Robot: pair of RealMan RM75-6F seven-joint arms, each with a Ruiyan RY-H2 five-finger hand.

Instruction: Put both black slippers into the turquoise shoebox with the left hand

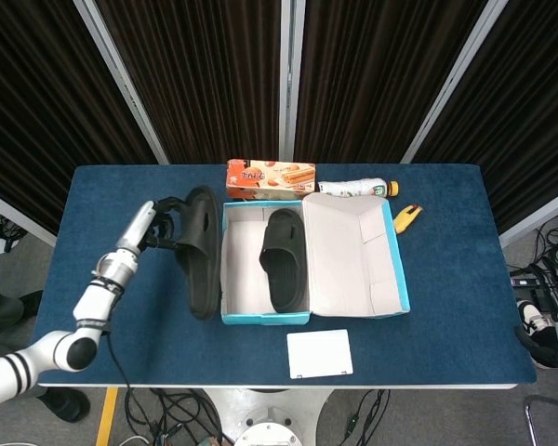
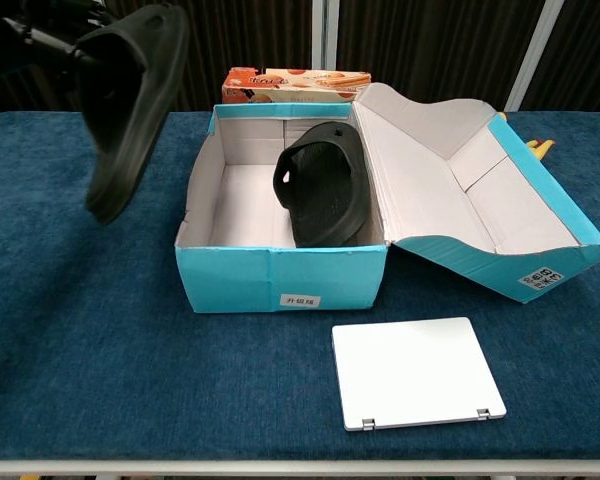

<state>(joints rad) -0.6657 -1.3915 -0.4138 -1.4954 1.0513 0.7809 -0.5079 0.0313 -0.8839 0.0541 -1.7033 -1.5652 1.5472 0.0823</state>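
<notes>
Left hand (image 1: 164,223) is gripping the second slipper (image 1: 201,251) beside the shoebox (image 1: 260,318), needing to swing it in next to the first slipper (image 1: 285,258).

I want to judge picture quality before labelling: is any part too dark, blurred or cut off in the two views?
Head view: evenly lit and sharp; the slipper held by the left hand reads as a flat black shape against the table. Chest view: the held slipper is close, dark and slightly soft; the left hand is mostly cropped at the top-left corner. The right hand appears in neither.
</notes>
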